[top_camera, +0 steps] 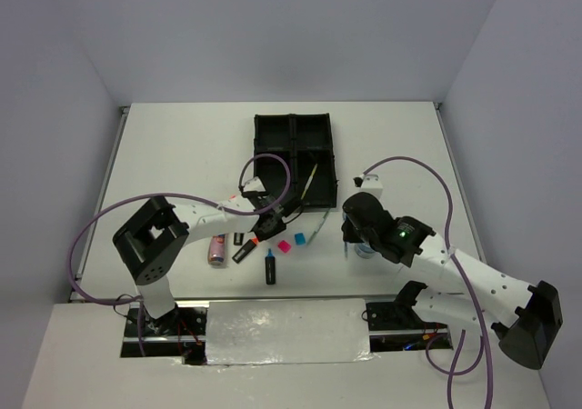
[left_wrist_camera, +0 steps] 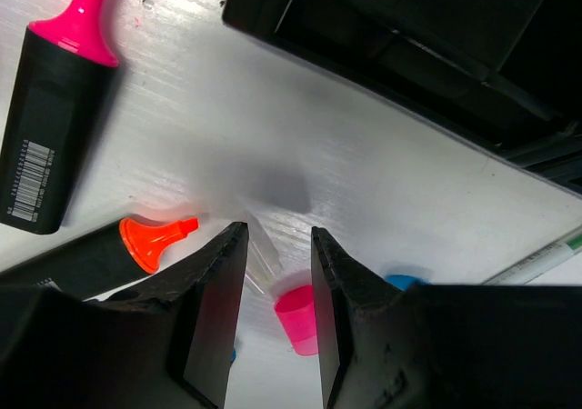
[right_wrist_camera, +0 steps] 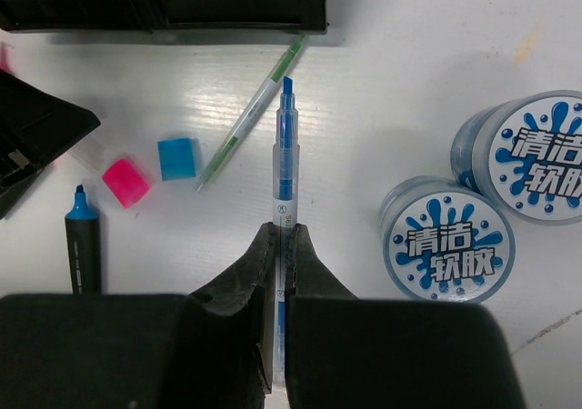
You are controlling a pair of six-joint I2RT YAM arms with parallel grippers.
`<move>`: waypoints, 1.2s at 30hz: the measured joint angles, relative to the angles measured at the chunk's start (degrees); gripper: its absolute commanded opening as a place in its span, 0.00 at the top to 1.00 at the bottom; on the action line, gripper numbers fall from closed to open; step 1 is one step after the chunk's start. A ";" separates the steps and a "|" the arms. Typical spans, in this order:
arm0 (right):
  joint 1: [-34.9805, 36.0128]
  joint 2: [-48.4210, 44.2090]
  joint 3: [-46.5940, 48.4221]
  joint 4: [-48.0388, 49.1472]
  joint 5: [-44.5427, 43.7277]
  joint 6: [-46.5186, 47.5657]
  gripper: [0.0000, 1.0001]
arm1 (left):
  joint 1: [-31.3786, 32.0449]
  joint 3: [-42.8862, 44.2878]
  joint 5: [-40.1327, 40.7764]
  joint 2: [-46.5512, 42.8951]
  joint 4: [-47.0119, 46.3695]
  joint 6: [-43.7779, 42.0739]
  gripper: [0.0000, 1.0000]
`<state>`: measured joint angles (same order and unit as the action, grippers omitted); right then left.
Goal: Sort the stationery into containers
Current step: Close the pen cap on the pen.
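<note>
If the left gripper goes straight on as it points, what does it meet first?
Probably the small clear piece at the tips of the left gripper, with the pink square beside it between the open jaws. Depth is unclear; the table may come first.

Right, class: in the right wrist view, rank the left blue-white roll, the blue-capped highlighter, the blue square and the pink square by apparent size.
1. left blue-white roll
2. blue-capped highlighter, its lower end hidden
3. blue square and pink square: they look alike, so no ranking.

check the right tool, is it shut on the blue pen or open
Shut on the blue pen: the right tool clamps its barrel tight, no gap either side.
</note>
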<state>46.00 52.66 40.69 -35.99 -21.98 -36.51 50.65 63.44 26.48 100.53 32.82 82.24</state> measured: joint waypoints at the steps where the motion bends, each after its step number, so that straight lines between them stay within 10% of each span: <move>1: 0.00 0.11 0.00 0.00 0.11 0.00 1.00 | 0.00 -0.24 -0.09 0.00 -0.11 0.00 0.54; 24: 0.00 -0.31 -1.09 0.42 0.28 0.17 1.00 | 0.00 -0.61 -3.10 1.77 -4.46 -2.56 0.64; 36: 0.00 -1.92 -2.86 2.10 0.44 0.20 1.00 | 0.00 0.72 -3.78 3.15 -5.88 -4.61 1.00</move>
<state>46.00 50.74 37.82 -33.89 -21.54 -36.32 50.65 64.16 22.70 103.68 26.94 77.62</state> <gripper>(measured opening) 0.038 0.223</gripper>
